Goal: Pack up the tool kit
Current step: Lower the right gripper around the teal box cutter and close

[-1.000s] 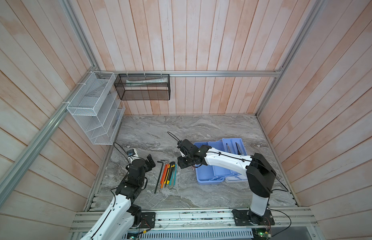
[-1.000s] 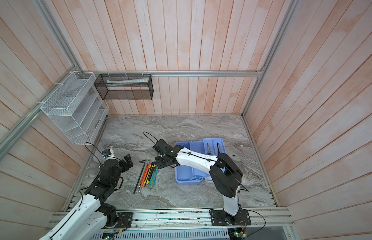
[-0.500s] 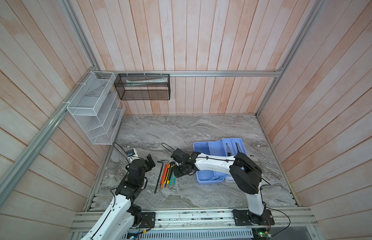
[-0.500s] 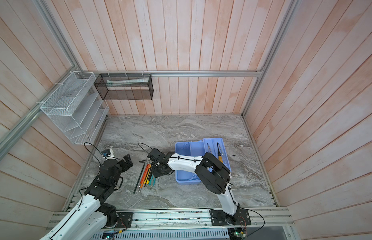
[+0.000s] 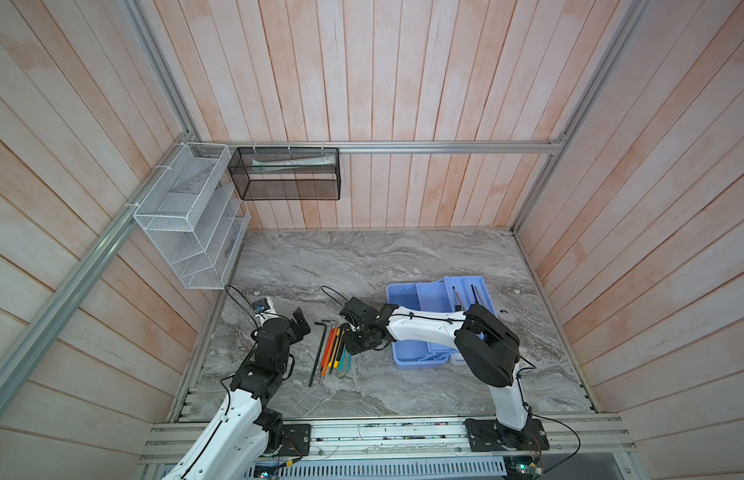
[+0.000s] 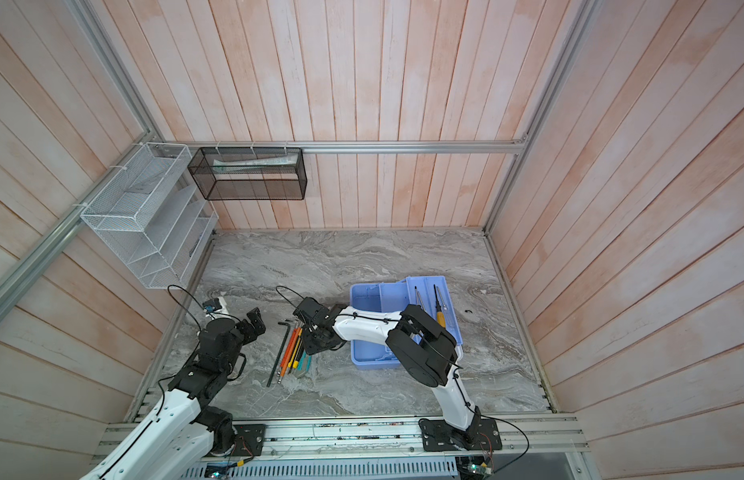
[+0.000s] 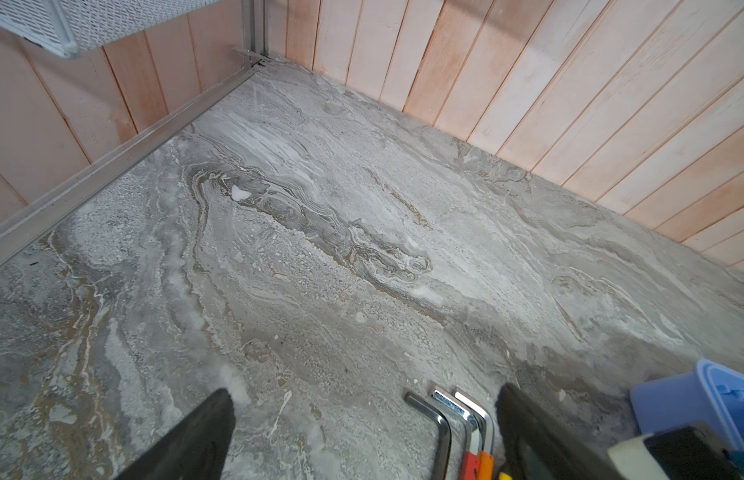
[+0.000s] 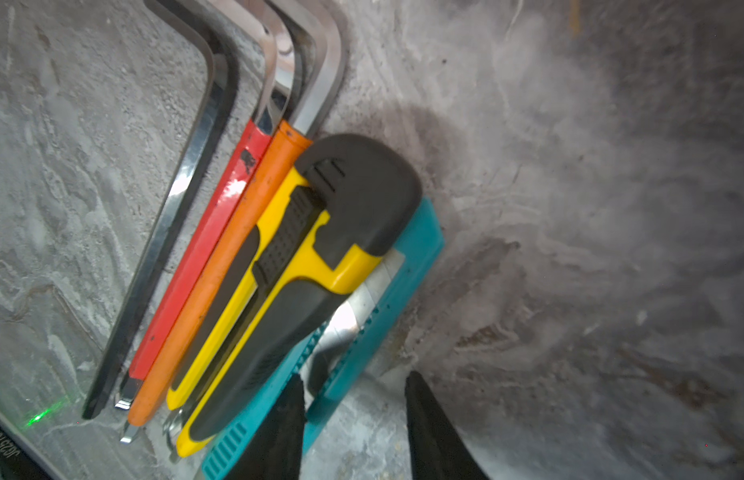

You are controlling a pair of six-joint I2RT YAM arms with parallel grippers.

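Observation:
The tool kit's light blue base (image 5: 403,361) (image 6: 364,357) stands open right of centre, my right arm stretched across it. Its tray (image 6: 426,286) holds two screwdrivers (image 5: 457,297). Left of it lies a row of hex keys (image 5: 318,353) (image 8: 170,216) (image 7: 436,419), a yellow-black utility knife (image 8: 303,257) and a teal utility knife (image 8: 416,241). My right gripper (image 5: 357,343) (image 6: 316,340) (image 8: 355,428) is low over that row, open. One finger rests on the teal knife, the other over bare table. My left gripper (image 5: 299,326) (image 7: 362,440) hovers wide open left of the hex keys, holding nothing.
A white wire mesh basket (image 5: 187,220) and a black one (image 5: 287,174) hang on the walls at the back left. Wooden walls close in the marble table (image 5: 362,266) on three sides. An aluminium rail (image 5: 362,432) runs along the front.
My right gripper has swung from the blue box's left edge towards the front left and come down onto the knives. Its jaws narrowed slightly. The left arm has not moved.

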